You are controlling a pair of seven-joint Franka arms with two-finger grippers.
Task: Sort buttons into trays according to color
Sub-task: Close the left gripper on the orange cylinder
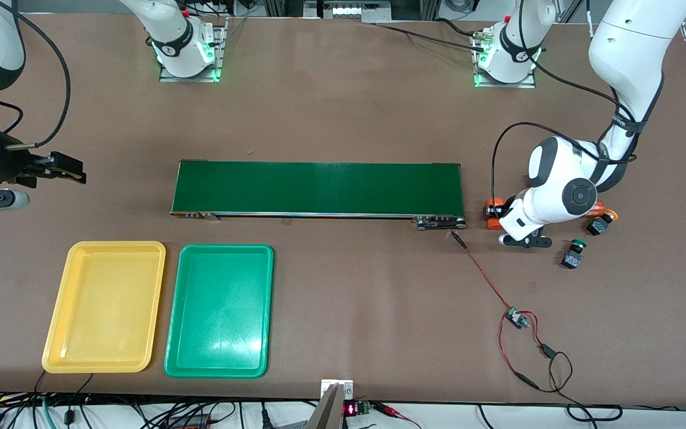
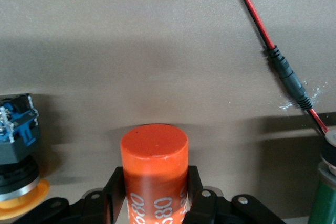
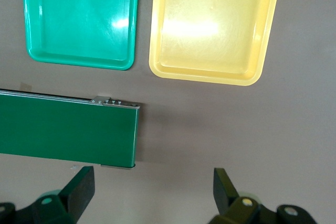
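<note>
My left gripper (image 2: 155,178) is shut on an orange cylinder (image 2: 155,153) with white print, low over the table by the conveyor's end toward the left arm's end; in the front view the cylinder (image 1: 493,208) pokes out from under the hand. A yellow button (image 2: 17,150) lies close beside it, hidden under the hand in the front view; the yellow button (image 1: 601,224) seen there is another one. A green button (image 1: 573,254) lies on its side nearer the front camera. The yellow tray (image 1: 105,307) and green tray (image 1: 219,310) are empty. My right gripper (image 1: 64,167) hangs open and holds nothing.
The dark-green conveyor belt (image 1: 318,187) runs across the table's middle. A red and black wire (image 1: 486,280) with a small board trails from its end toward the front edge. Another orange cylinder (image 1: 598,207) lies partly under the left arm.
</note>
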